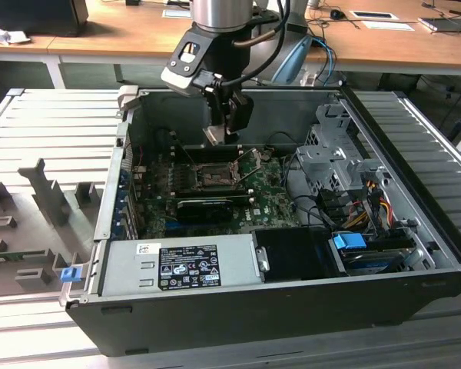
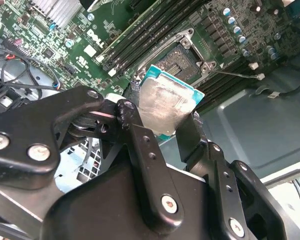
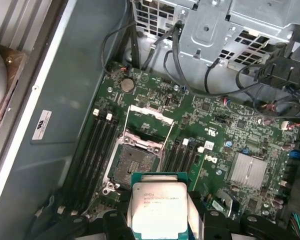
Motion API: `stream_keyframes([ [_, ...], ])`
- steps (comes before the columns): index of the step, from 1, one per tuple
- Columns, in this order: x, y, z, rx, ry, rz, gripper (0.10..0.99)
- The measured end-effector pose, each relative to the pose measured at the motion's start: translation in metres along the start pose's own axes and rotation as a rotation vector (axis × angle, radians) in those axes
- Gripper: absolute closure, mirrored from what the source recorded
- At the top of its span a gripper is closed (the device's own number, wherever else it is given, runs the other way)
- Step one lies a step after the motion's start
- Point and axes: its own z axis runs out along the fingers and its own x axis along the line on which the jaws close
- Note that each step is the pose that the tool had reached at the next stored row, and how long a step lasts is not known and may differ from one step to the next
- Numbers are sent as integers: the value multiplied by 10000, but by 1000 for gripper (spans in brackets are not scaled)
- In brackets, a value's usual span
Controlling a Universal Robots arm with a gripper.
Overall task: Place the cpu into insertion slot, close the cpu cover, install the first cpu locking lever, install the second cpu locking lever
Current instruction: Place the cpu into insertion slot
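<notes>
My gripper (image 1: pixel 219 135) hangs inside the open computer case, shut on the cpu (image 2: pixel 166 102), a small square chip with a silvery top and a teal edge. In both wrist views the black fingers (image 2: pixel 140 145) clamp two opposite sides of the cpu (image 3: pixel 159 210). The insertion slot (image 3: pixel 135 162) lies bare on the green motherboard, a little way below and ahead of the chip. The cpu cover (image 3: pixel 146 112) stands flipped up at the slot's far end, and both thin locking levers (image 3: pixel 168 136) are raised. In the exterior view the slot (image 1: pixel 211 175) sits just below the gripper.
Black memory slots (image 3: pixel 97 150) flank the socket on both sides. A black graphics card (image 1: pixel 203 207) lies in front of it, a grey power supply (image 1: pixel 177 265) nearer still. A metal drive cage (image 1: pixel 330 154) with cable bundles (image 1: pixel 369 204) fills the exterior view's right. Case walls enclose everything.
</notes>
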Motion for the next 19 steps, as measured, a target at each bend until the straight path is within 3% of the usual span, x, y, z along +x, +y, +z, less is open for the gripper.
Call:
stream_keyframes([
  [8,-1,-4,41,-25,-113,1301,557],
  [16,-2,-9,104,-25,-120,1412,557],
  [19,-3,-12,141,-30,-150,1757,557],
])
